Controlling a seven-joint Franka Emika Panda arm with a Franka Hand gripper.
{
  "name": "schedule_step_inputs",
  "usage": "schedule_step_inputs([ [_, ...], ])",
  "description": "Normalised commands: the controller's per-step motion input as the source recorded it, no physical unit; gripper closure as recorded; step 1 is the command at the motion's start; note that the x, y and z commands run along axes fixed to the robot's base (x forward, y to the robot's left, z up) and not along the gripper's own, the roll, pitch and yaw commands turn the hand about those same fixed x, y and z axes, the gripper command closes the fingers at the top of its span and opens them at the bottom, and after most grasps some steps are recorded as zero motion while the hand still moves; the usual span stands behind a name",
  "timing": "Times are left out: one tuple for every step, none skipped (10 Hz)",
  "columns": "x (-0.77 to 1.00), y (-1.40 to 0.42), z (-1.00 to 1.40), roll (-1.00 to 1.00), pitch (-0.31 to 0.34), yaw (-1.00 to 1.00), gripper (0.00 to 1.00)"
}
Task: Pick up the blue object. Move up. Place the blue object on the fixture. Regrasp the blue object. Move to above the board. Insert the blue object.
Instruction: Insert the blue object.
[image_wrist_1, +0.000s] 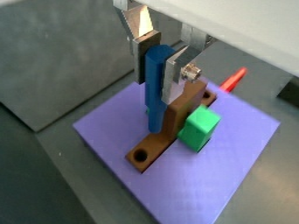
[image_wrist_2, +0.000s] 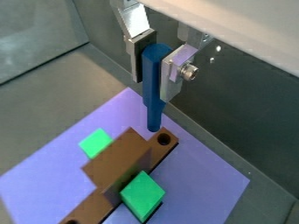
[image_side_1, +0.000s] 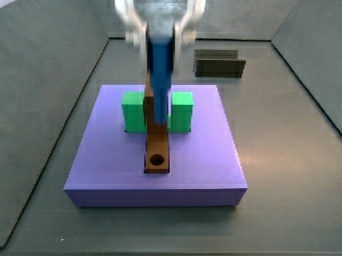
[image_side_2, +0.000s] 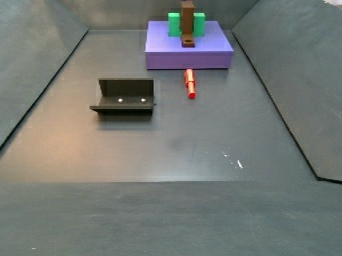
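My gripper (image_wrist_1: 160, 66) is shut on the blue object (image_wrist_1: 153, 96), a slim bar hanging upright between the silver fingers in both wrist views. It hovers over the board (image_wrist_1: 105, 131), a lavender slab carrying a brown bar (image_wrist_1: 176, 118) and two green blocks (image_wrist_1: 198, 129). In a wrist view the blue object (image_wrist_2: 153, 96) ends just above the round hole (image_wrist_2: 163, 138) at one end of the brown bar (image_wrist_2: 117, 166). A side view shows the gripper (image_side_1: 160, 45), blurred, with the blue object (image_side_1: 159, 75) over the board (image_side_1: 160, 175). The fixture (image_side_2: 124, 97) stands apart on the floor.
A red stick (image_side_2: 190, 82) lies on the floor beside the board (image_side_2: 187, 55), between it and the fixture. Green blocks (image_side_1: 134, 112) flank the brown bar (image_side_1: 158, 145). The fixture (image_side_1: 221, 66) sits behind the board. Sloped grey walls enclose the floor.
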Motion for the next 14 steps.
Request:
schedule_step_inputs([
  [0.00, -0.35, -0.36, 0.06, -0.043, 0.05, 1.00],
  [-0.02, -0.29, -0.34, 0.07, -0.051, 0.07, 1.00],
  [0.00, -0.21, -0.32, 0.03, -0.026, 0.04, 1.00],
  [0.00, -0.16, -0.34, 0.03, -0.030, 0.02, 1.00],
  [0.00, -0.13, -0.37, 0.06, -0.020, 0.07, 1.00],
  [0.00, -0.07, -0.34, 0.08, -0.003, 0.09, 1.00],
  [0.00, -0.02, -0.30, 0.09, 0.000, 0.07, 1.00],
  [0.00, 0.00, -0.17, 0.07, 0.000, 0.10, 1.00],
  [0.01, 0.02, -0.07, 0.07, 0.000, 0.15, 1.00],
  [0.00, 0.03, -0.04, 0.08, 0.000, 0.16, 1.00],
  [0.05, 0.00, -0.01, 0.07, 0.000, 0.17, 1.00],
  [0.15, 0.00, 0.00, 0.06, 0.000, 0.20, 1.00],
  [0.09, 0.00, -0.08, 0.07, 0.000, 0.20, 1.00],
  [0.11, 0.00, -0.07, 0.07, 0.000, 0.20, 1.00],
])
